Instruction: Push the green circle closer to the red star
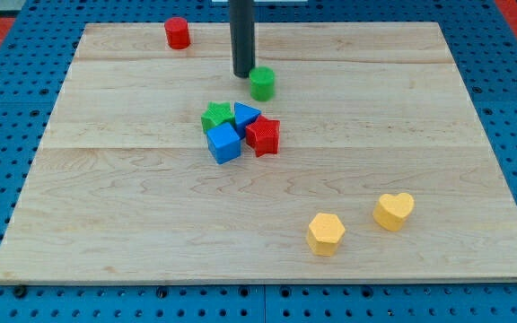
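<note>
The green circle (261,83) lies on the wooden board above the central cluster, a short way above the red star (263,135). My tip (242,74) stands just to the left of the green circle, close to touching it. The red star sits at the right side of the cluster, next to a blue triangular block (245,115), a blue cube (224,143) and a green star-like block (215,117).
A red cylinder (178,32) stands near the board's top edge, left of my rod. A yellow hexagon (326,233) and a yellow heart (393,210) lie at the lower right. Blue pegboard surrounds the board (106,224).
</note>
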Motion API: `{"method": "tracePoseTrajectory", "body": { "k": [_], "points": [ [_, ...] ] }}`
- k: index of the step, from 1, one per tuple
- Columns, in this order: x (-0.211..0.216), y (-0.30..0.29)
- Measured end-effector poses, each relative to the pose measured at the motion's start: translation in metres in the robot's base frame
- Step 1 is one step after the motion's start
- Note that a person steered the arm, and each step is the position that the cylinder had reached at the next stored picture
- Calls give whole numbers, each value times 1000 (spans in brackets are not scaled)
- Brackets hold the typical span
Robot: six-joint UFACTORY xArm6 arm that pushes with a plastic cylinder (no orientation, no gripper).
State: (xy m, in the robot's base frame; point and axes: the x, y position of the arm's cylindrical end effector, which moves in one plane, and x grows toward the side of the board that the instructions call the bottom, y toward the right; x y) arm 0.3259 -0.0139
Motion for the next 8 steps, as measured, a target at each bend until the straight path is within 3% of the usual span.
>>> {"method": "tracePoseTrajectory", "body": {
  "k": [1, 2, 3, 5, 6, 7, 8],
  "points": [
    [32, 17],
    [1, 3],
    [2, 45],
    [68, 40],
    [68, 65],
    [95, 129],
    [141, 131]
  ]
}}
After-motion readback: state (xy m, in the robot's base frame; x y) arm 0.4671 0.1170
